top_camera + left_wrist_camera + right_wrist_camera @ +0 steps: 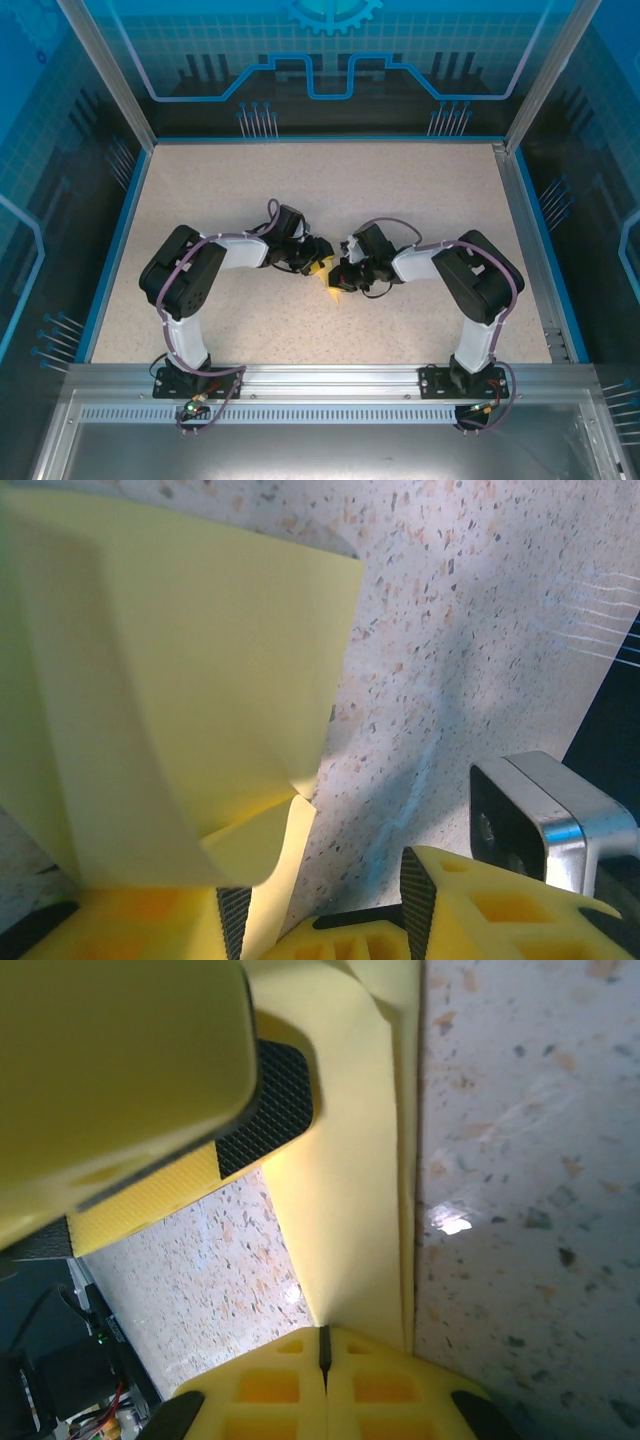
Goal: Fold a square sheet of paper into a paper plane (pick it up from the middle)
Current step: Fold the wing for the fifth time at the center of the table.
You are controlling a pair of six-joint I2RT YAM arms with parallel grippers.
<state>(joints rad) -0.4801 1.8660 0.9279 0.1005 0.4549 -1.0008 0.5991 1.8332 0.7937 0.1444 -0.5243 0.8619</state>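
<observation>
A speckled beige table (330, 190) forms the floor of a blue-walled cell. The left arm (190, 280) and right arm (480, 275) stand on the near rail and bend inward, so their wrists meet close to the table's middle. There the paper (331, 290), yellow and partly folded, sits between the left gripper (316, 262) and the right gripper (345, 278). From above it is mostly hidden, with a small point showing below them. In the left wrist view the paper (180, 680) stands up off the table as a broad folded panel with a curled flap at its base. The left gripper (320, 925) is spread, its fingers well apart. The paper's lower edge runs down just beside one pad (232, 920), and I cannot tell whether it touches. The right gripper (323, 1350) is pressed together, pinching a narrow folded strip of the paper (350, 1210) at its tips. A left finger (120, 1070) overhangs that strip.
</observation>
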